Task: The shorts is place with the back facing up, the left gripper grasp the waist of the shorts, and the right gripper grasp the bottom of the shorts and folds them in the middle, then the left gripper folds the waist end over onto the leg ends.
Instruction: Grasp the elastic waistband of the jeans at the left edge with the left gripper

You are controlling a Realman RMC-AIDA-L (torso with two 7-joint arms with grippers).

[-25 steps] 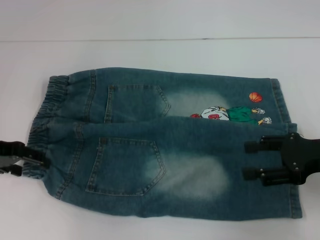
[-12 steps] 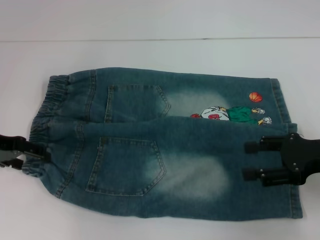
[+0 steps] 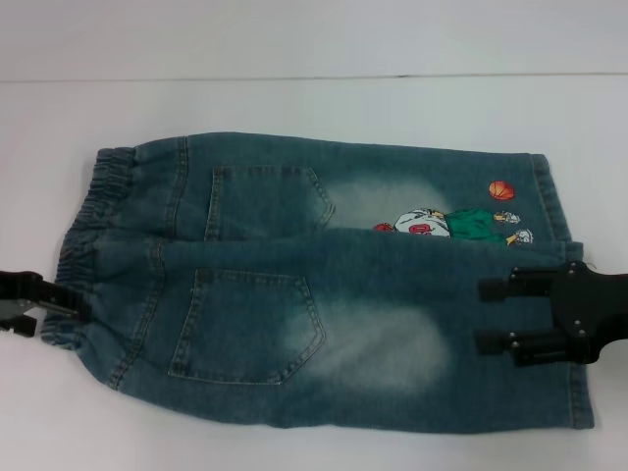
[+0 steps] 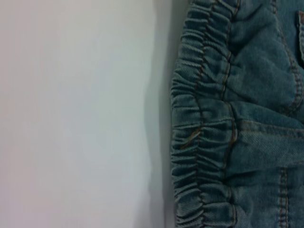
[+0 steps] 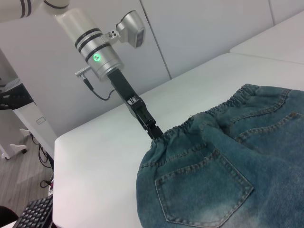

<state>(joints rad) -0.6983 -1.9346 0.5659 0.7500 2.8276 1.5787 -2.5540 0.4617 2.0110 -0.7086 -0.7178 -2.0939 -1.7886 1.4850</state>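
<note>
The blue denim shorts (image 3: 324,294) lie back up on the white table (image 3: 294,98), spread out with the near leg slightly overlapping the far one. The ruffled waist (image 3: 83,226) is at the left and the leg ends (image 3: 554,206) are at the right, near an orange ball print. My left gripper (image 3: 61,319) is closed on the near end of the waist, its tips at the band's edge. From the right wrist view, the left gripper (image 5: 154,133) touches the waist (image 5: 190,124). The left wrist view shows the waist (image 4: 204,142) beside bare tabletop. My right gripper (image 3: 483,314) hovers open over the near leg.
A seam crosses the table (image 3: 314,77) behind the shorts. The table's corner edge (image 5: 54,142) lies beyond the waist, with a keyboard (image 5: 28,213) and floor below it. Bare tabletop surrounds the shorts.
My left gripper has shifted slightly toward the far side. The near end of the waist has shifted slightly with it, and the right gripper has not moved.
</note>
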